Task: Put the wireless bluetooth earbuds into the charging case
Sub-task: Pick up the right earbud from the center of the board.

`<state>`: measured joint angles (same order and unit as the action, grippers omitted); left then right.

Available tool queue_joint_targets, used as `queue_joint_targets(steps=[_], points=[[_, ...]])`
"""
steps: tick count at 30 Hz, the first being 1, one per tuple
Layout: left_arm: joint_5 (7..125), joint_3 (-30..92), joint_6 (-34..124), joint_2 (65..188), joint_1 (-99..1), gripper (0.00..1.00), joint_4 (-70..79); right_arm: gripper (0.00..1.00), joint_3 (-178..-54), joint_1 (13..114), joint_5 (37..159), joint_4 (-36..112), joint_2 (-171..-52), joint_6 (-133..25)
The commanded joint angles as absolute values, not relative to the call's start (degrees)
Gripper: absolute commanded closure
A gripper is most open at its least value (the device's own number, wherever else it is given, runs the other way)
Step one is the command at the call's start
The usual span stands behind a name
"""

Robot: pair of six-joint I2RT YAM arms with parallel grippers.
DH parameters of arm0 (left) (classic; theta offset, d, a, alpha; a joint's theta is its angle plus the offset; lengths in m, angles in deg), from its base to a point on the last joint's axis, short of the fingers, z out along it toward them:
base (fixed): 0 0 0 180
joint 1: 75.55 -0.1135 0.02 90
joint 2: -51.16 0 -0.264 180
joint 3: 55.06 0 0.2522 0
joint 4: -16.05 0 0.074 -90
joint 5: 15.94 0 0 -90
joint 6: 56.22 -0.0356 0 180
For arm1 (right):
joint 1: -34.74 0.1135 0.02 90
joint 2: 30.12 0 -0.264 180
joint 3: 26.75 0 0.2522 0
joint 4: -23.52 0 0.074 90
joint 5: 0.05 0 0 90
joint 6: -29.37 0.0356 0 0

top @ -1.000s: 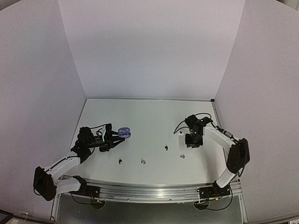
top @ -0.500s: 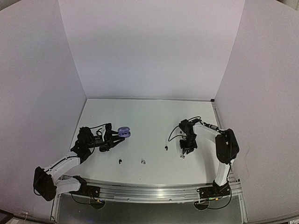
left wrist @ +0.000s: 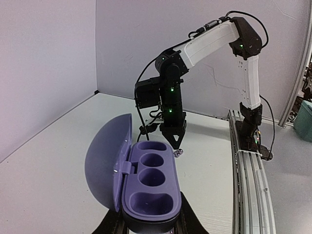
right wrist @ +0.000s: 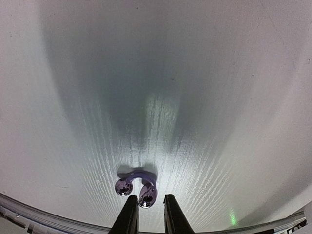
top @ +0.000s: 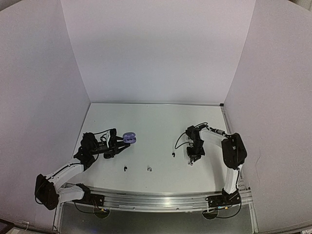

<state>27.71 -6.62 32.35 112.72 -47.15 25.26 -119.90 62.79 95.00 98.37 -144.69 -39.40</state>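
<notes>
My left gripper (top: 122, 144) is shut on the open purple charging case (top: 129, 138), held level; in the left wrist view (left wrist: 151, 228) the case (left wrist: 151, 195) shows empty wells and its lid raised at left. My right gripper (top: 193, 158) points straight down at a small purple clip-shaped earbud (top: 190, 164) with two shiny ends. In the right wrist view the fingertips (right wrist: 131, 202) stand narrowly apart, and one end of the earbud (right wrist: 147, 193) lies just ahead of the gap of the gripper (right wrist: 149, 199). The left wrist view also shows that earbud (left wrist: 179, 152) below the right gripper (left wrist: 177, 141).
Two black earbuds (top: 173, 154) (top: 125, 168) and a greyish one (top: 149, 169) lie on the white table in front of the arms. The metal rail (top: 156, 197) runs along the near edge. White walls close in the back and both sides.
My right arm has swung down and left, lowering its gripper onto the table over the purple earbud. The left arm and the case have not moved.
</notes>
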Motion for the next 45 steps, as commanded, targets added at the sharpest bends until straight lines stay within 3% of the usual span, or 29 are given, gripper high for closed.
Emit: queue_joint_targets(steps=[1,29,45], points=[[27.78,-5.58,32.64,112.53,-47.52,1.0,26.52,0.83,-120.26,62.86,95.11,99.1,-145.31,-38.78],[28.23,-6.05,32.32,111.64,-47.52,1.0,26.02,0.87,-118.2,64.46,93.26,96.61,-147.63,-36.33],[28.72,-6.06,31.89,111.57,-47.52,1.0,25.64,1.0,-119.29,65.69,90.08,95.02,-142.9,-33.15]])
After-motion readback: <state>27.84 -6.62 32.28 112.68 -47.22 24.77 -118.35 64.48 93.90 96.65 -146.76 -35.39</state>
